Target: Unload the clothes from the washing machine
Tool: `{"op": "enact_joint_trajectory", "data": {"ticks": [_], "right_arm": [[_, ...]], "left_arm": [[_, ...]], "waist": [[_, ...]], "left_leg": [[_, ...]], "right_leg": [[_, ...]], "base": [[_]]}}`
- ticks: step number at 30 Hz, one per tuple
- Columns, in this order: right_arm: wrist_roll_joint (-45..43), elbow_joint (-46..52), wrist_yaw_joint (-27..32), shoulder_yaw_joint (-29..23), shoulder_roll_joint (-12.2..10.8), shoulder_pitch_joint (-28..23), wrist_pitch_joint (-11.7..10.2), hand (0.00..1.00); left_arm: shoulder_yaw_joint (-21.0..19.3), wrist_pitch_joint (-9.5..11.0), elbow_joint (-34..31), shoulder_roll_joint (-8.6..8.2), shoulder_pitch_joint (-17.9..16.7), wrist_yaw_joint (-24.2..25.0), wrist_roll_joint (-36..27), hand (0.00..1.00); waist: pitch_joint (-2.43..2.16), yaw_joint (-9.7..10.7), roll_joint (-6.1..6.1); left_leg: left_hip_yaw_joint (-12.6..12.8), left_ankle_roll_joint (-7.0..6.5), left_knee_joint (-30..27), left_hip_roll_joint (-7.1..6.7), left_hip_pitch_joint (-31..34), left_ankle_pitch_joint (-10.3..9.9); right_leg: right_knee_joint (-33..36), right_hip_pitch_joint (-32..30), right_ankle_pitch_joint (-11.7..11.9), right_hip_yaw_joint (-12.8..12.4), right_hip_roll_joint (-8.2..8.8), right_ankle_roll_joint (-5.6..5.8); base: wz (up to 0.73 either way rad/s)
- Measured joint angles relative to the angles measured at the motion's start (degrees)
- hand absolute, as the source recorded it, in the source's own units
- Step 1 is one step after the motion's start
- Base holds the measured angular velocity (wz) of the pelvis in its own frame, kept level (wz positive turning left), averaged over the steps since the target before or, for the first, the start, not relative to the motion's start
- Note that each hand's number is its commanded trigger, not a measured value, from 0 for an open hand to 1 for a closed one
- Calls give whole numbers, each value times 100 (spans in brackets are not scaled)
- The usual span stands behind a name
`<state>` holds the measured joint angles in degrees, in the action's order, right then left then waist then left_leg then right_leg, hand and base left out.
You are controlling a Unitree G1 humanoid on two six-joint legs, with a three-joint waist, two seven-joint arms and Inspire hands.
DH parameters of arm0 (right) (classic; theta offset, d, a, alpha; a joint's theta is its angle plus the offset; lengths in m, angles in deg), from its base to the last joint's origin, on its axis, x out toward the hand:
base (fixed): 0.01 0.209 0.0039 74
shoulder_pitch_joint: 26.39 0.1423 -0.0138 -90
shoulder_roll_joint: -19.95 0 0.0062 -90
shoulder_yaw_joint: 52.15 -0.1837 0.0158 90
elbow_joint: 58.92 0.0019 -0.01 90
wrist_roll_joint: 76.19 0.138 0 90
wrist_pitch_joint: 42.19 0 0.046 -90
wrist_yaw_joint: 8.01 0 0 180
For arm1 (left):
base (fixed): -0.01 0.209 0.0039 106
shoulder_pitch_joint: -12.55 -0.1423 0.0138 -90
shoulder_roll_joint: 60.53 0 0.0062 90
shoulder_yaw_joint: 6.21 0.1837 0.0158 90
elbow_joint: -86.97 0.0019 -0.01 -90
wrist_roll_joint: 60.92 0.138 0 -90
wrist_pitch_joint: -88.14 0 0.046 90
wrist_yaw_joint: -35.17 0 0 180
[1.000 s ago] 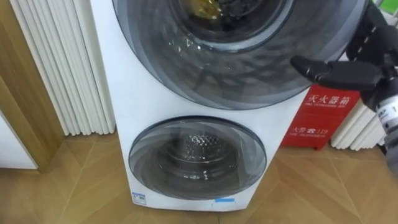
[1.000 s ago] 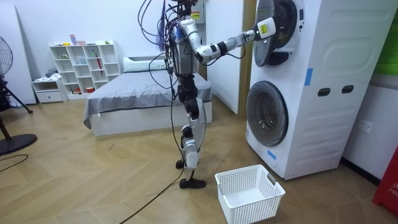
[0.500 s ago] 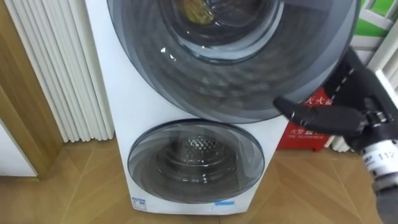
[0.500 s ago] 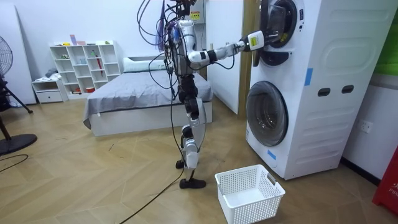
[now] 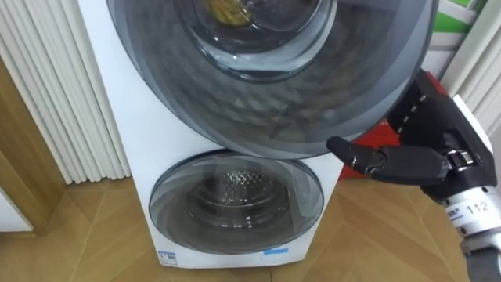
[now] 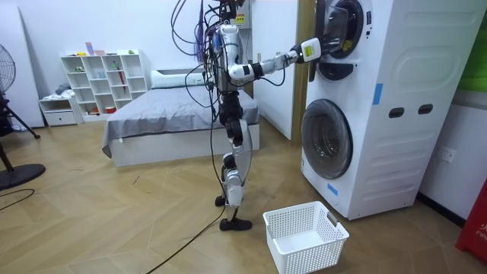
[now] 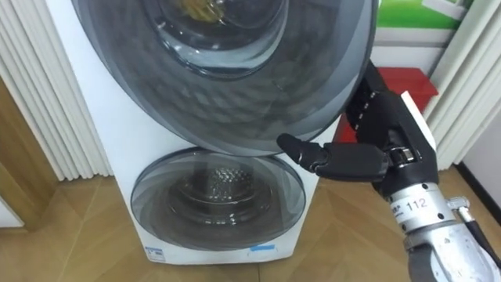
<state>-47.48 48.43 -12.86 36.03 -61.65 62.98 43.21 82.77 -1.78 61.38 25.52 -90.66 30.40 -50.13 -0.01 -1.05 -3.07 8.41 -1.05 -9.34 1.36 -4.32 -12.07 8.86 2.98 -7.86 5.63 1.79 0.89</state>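
Observation:
Two washing machines (image 6: 380, 99) are stacked, and I stand right in front of them. The upper machine's round dark-glass door (image 5: 266, 94) stands ajar toward me. Something yellowish (image 5: 227, 9) shows through its glass at the top edge of the eye views. My right hand (image 5: 423, 149) is at the door's right rim, partly behind it, at the height of the door's lower edge. In the room view the right arm reaches out to that door, with the right hand (image 6: 310, 50) on its edge. The lower machine's door (image 5: 235, 207) is closed.
A white laundry basket (image 6: 304, 236) sits on the wooden floor beside my feet, before the lower machine. A white ribbed radiator (image 5: 47, 94) stands left of the machines and a red box (image 7: 407, 78) right of them. A bed (image 6: 175, 114) is behind me.
My right hand has come down and leftward along the upper door's rim, and the door has swung further out toward me. The eye views have shifted as well.

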Motion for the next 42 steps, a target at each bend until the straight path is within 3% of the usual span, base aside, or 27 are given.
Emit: {"op": "enact_joint_trajectory", "data": {"ticks": [7,12,18,22,29,33,38,42], "right_arm": [[7,235,-205,-7,-84,-5,104,0],[-187,429,-317,-8,-237,-4,299,0],[-453,588,-464,-6,-237,5,359,0],[-427,789,-519,21,-254,32,461,0],[-311,1187,-728,314,-501,330,427,0],[-74,1314,-1167,718,-533,391,204,0],[-73,1341,-1434,991,-681,390,203,0],[-65,1376,-1592,1184,-690,392,152,0]], "left_arm": [[29,18,0,-12,56,34,-12,0],[88,83,127,-78,234,40,-5,0],[138,268,194,-145,369,37,-14,0],[200,277,197,-122,401,29,-12,0],[432,280,197,36,478,32,-9,0],[633,287,199,64,520,39,-8,0],[736,283,203,89,500,42,-8,0],[892,278,202,94,504,49,-7,0]], "waist": [[-1,102,14],[-5,156,48],[-12,75,57],[-13,67,47],[-30,26,-69],[-9,-82,-35],[17,-80,17],[8,-88,44]], "left_leg": [[55,1,6,3,-17,-1],[65,2,8,2,-22,-2],[176,2,19,16,-22,-2],[204,3,21,19,-27,-2],[259,68,-25,121,-7,-31],[274,92,-39,152,-49,-37],[254,155,-49,209,-34,-34],[232,178,-68,214,-5,-19]], "right_leg": [[2,-4,2,-66,-10,-3],[27,-16,3,-77,-12,-4],[105,-113,3,-190,-33,-4],[105,-122,5,-201,-35,-8],[113,-168,57,-271,-131,-82],[92,-125,69,-265,-157,-101],[88,-110,88,-238,-212,-133],[76,-112,77,-212,-220,-188]], "base": [[-4],[-1],[-10],[-5],[-8],[-3],[0],[3]]}}
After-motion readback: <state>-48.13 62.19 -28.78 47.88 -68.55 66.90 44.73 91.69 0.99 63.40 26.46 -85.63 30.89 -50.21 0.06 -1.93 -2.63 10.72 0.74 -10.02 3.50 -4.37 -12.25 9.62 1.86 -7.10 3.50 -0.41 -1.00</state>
